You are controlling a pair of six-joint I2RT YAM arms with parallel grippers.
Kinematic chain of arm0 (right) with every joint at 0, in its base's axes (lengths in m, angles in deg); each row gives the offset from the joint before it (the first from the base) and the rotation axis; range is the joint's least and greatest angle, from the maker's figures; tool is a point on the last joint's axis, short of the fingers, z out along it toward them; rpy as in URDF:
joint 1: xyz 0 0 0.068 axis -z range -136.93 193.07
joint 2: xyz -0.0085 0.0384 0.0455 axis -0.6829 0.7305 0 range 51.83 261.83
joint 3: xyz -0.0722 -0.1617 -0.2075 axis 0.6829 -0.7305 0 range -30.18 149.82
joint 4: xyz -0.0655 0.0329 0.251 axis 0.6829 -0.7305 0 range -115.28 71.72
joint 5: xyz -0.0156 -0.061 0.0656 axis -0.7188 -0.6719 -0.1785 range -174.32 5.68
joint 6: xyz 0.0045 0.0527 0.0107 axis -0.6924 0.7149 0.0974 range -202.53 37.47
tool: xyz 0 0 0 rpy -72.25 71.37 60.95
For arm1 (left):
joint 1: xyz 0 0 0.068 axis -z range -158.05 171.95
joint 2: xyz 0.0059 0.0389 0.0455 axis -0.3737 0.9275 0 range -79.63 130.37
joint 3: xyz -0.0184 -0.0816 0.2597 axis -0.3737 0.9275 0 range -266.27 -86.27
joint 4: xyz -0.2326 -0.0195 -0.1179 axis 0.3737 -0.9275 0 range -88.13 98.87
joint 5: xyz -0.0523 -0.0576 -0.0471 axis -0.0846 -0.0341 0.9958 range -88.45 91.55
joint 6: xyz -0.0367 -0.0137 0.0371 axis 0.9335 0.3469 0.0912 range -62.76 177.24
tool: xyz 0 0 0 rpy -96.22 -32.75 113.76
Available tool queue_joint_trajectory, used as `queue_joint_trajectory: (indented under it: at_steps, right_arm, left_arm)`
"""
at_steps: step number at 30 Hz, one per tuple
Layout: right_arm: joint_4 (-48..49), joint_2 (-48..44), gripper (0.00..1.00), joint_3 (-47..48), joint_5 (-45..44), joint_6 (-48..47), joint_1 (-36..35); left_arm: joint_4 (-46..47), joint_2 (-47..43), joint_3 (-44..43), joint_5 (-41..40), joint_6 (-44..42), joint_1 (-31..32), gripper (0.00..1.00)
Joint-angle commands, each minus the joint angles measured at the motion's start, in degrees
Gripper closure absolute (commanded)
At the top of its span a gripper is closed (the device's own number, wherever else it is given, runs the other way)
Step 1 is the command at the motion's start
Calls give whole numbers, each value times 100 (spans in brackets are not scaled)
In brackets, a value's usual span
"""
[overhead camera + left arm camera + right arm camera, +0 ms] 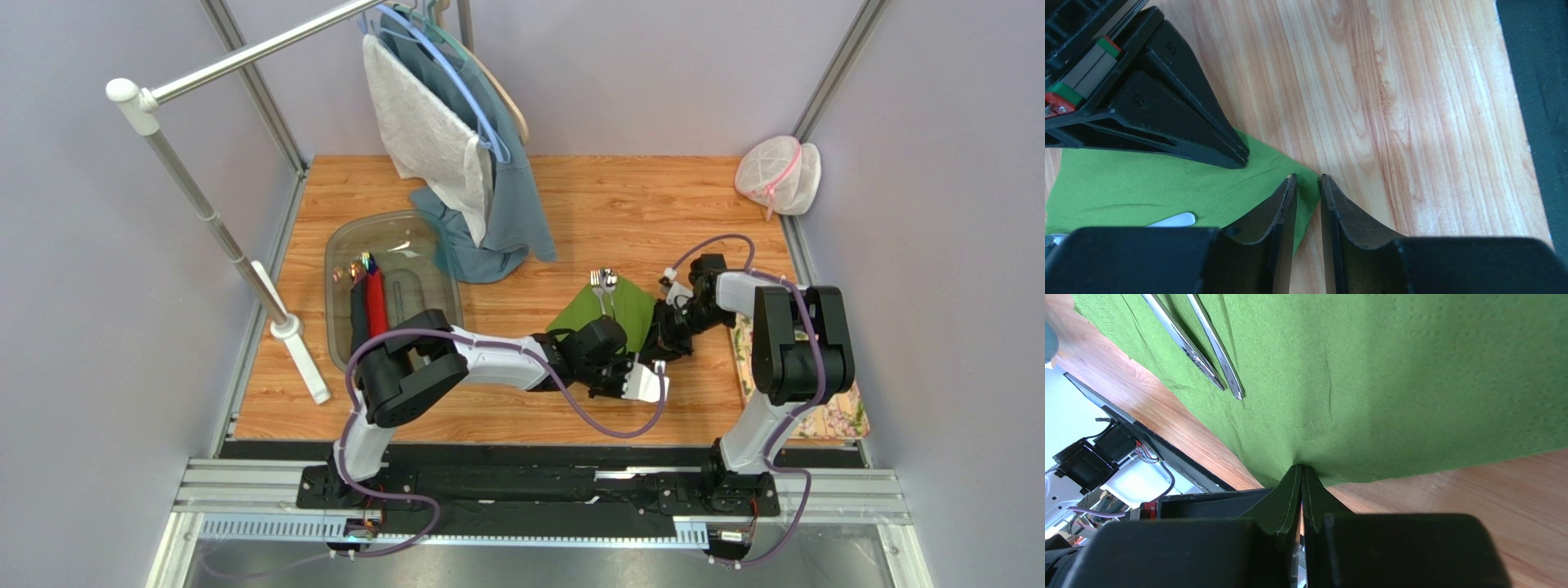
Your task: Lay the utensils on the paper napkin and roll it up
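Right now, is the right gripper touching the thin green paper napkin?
Touching: right wrist view shows the right gripper pinching the puckered green paper napkin.

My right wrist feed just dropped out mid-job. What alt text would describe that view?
The right gripper's closed fingertips pinch the edge of the green paper napkin, puckering it, on the wooden table. Two metal utensil handles lie side by side on the napkin at the upper left.

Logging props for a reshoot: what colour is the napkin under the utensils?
The napkin is plain grass green, clearest in the right wrist view.
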Motion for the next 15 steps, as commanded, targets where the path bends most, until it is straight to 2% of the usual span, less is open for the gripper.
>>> queue_joint_trajectory:
  at_steps: [1, 4, 5, 7, 15]
  right_arm:
    - [85, 90, 94, 16, -283, -68, -23]
    - [85, 90, 94, 16, -222, -86, -23]
    - [76, 64, 94, 16, -213, -103, -15]
    - [76, -15, 94, 33, -169, -112, -23]
    - [-21, -919, 92, 358, 95, -15, -23]
  left_arm:
    - [-378, 78, 166, -232, 42, -160, 73]
    - [-378, 26, 219, -162, 33, -169, 82]
    - [-404, 8, 210, -118, 16, -160, 90]
    - [-457, -62, 210, 22, 24, -151, 98]
    - [-896, -361, 228, 453, 419, 7, 100]
